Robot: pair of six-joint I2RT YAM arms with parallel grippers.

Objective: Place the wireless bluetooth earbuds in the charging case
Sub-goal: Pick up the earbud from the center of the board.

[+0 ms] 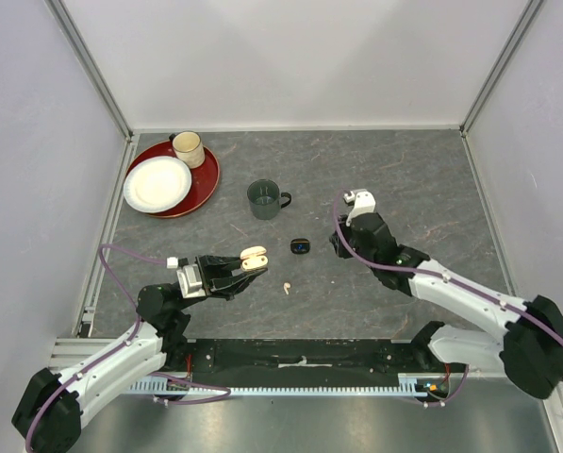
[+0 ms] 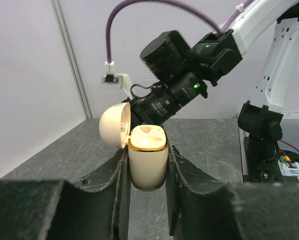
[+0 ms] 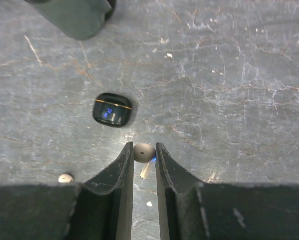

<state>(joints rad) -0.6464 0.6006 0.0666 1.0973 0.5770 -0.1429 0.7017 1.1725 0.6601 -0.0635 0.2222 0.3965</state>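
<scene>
Left hand (image 2: 146,150): clamped on cream charging case (image 2: 147,162), lid open. Right hand (image 3: 143,146): pinching one cream earbud (image 3: 143,151). Step, apparently: earbud gripped, transfer due. Next: align stem with socket.

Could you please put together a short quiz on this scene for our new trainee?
1. True or false: the cream case in the left pincer is shut.
2. What does the right pincer grip? A nothing; B a cream earbud; C a spoon.
3. What small thing lies on the table between the black case and the arms' bases?

Key: 1 false, it is open. 2 B. 3 a loose earbud.
</scene>
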